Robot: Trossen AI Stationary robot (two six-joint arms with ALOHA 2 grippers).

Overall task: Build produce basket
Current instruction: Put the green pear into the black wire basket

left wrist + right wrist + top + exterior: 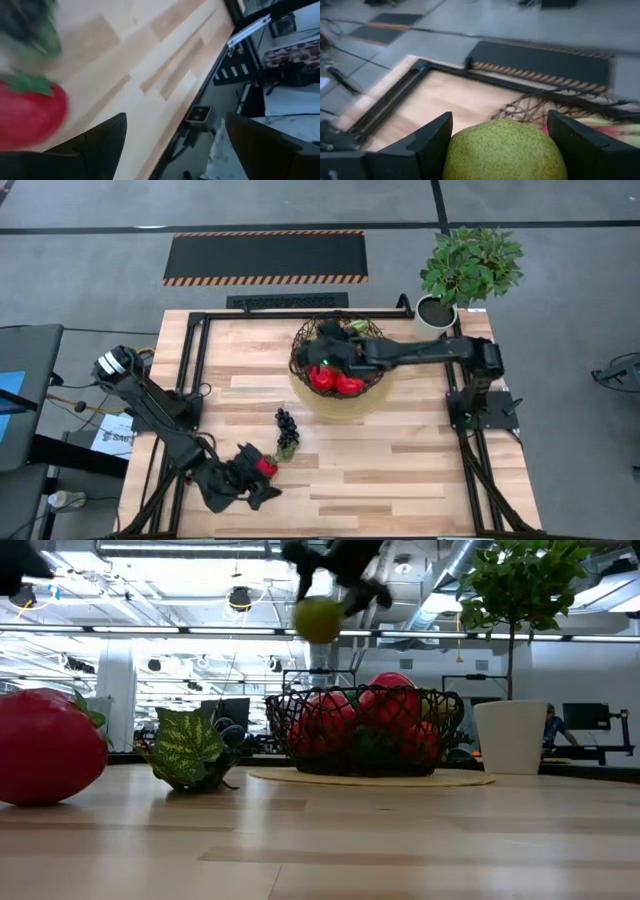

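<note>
My right gripper [325, 360] reaches from the table's right over the dark wire basket [303, 343] and is shut on a green round fruit [318, 618], held high above the basket [285, 730]. Red round fruits [335, 382] lie inside the basket. My left gripper [252, 477] is open low over the table's near left part, with a red fruit with green leaves [30, 112] just beside one finger; whether they touch I cannot tell. Dark grapes with a green leaf [286, 430] lie on the table between that fruit and the basket. My right gripper pinches the green round fruit [505, 147] between its two fingers [432, 142], one on each side of its widest part. The fruit is lifted clear, well above the basket's rim [360, 692].
A white pot with a green plant [437, 310] stands at the table's far right corner, close behind the right arm. A black frame [196, 370] runs along the table's left, right and far edges. Bare wood lies on the near right part [400, 470].
</note>
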